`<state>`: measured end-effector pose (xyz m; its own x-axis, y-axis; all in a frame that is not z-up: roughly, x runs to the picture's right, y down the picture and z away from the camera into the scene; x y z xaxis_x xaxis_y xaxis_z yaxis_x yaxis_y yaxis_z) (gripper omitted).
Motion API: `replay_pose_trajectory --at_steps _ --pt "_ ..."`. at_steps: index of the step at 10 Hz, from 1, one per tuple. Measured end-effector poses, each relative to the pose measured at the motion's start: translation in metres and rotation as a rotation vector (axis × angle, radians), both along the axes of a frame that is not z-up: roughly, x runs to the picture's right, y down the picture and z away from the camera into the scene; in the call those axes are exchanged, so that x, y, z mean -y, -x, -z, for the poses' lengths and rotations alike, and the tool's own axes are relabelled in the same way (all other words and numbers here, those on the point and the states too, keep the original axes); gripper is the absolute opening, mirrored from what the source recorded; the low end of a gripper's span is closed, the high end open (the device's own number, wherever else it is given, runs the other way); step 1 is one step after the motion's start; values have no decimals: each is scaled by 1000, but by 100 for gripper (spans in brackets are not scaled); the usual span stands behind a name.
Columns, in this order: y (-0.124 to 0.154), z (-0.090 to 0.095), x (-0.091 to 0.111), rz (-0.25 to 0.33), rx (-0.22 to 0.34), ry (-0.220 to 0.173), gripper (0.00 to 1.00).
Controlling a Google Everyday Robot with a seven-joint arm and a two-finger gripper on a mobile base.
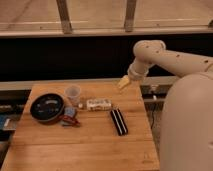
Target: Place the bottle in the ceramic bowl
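Camera view takes in a wooden desk (90, 147) with a dark wall and a pale ledge on its far side. On the left part of the desk sits the ceramic bowl (47, 107), round, shallow and black, with pale markings inside. Just right of its far rim stands a translucent plastic cup (73, 93), upright. At the bowl's near right edge lies a small red and blue packet (70, 119). A black rectangular bar (119, 122) lies flat right of centre, its length running near to far with a slight slant.

Between the cup and the bar lies the bottle (99, 104), on its side, its long axis running left to right. It is whitish-cream and elongated, with faint label print that cannot be read. It is near the bowl's right side but apart from it, with the cup and the packet closest to the gap.

The gripper (123, 82), pale yellowish at its tip, hangs over the far right part of the desk, well apart from the bottle; whether it is open or closed cannot be told. Its white arm (165, 56) reaches in from the robot's bulky white body (190, 125) at the right.
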<state>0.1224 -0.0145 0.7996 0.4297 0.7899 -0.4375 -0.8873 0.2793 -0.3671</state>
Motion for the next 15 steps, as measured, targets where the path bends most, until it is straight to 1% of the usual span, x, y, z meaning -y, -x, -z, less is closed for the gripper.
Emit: replay_pose_trajectory --at_steps 1,4,5,6,7,10,12,13,15 --pt "14 1 -3 32 25 5 80" --pt "55 4 -26 135 107 38 80" --pt "66 4 -31 162 124 45 80" --pt "84 3 -35 197 147 53 80" --pt "91 0 -39 221 159 63 80" --pt "113 -8 -46 270 187 83 80" --pt "119 -13 -49 285 191 94 80" --pt "121 -19 -52 293 191 105 80" --pt "138 -31 -53 311 217 111 80"
